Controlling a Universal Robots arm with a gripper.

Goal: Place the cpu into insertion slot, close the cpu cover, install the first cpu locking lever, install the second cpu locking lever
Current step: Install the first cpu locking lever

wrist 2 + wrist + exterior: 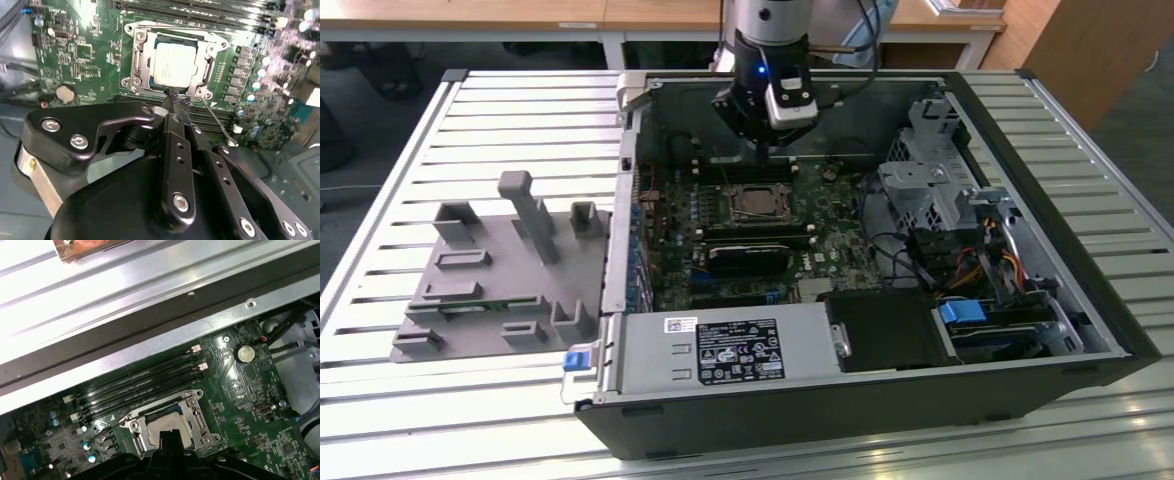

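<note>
Nearest us, the case (854,410) lies open on its side on a slatted metal table (480,110), power box (720,350) at the near edge. On the exterior view's left sits a grey fixture (494,270) with a green memory stick in its holders, a parts stand by the look of it.

Into the board now. The cpu (174,62) is down in the slot (220,44), silver face up and sitting square. The cover (141,55) looks folded flat over it, its window framing the chip. That would be what keeps the chip seated. One lever (219,122), a thin wire, angles out loose from the socket corner and appears unlatched.

The gripper (172,99) hangs tip-down right at the socket's edge, just beside that lever's root. Its fingers are pinched together with nothing visible between them. A narrow closed tip suits nudging a wire better than grasping, I'd judge.

Beyond the socket run the memory slots (135,385), then the case's far wall. Farther back stand wooden desks (520,15), so this looks like a workshop or lab.
</note>
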